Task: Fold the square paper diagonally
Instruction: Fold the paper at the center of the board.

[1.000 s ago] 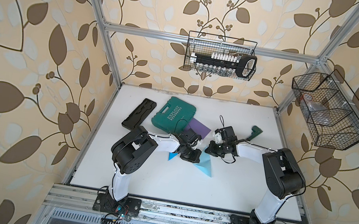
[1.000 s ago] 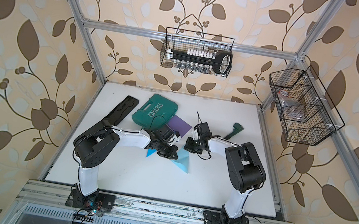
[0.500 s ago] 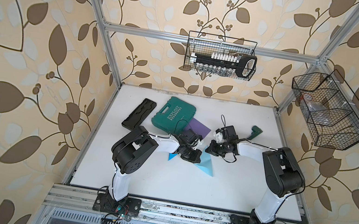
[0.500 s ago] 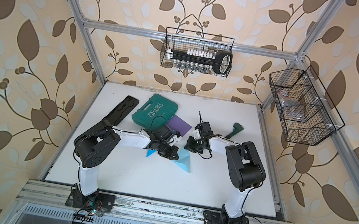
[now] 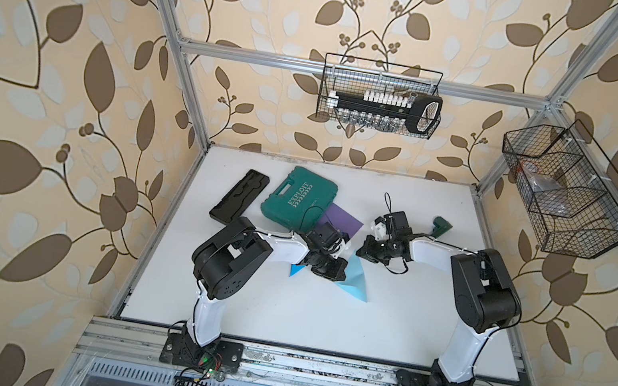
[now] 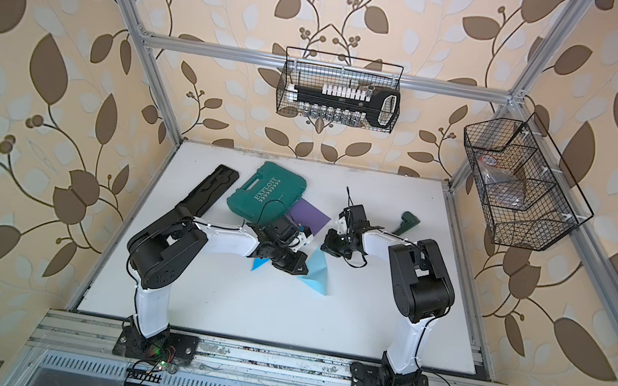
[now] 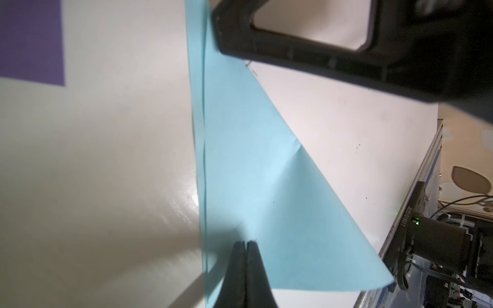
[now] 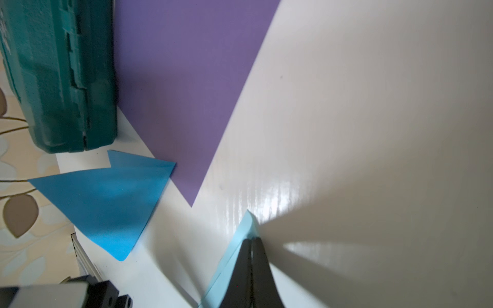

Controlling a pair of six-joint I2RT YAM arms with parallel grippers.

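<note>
glossy white table (image 5: 320, 322) inside a metal frame (image 5: 360, 73), leaf-print walls (image 5: 65, 80) all round, a wire basket (image 5: 380, 100) on the back one. the pale blue paper (image 5: 356, 283) lies mid-table, folded to a triangle. left gripper (image 7: 246, 244) is closed, tip down on it; right gripper (image 8: 252, 240) is closed at its rearmost corner, perhaps pinching it. purple sheet (image 8: 186, 80) and green case (image 5: 299, 203) lie behind.
</note>
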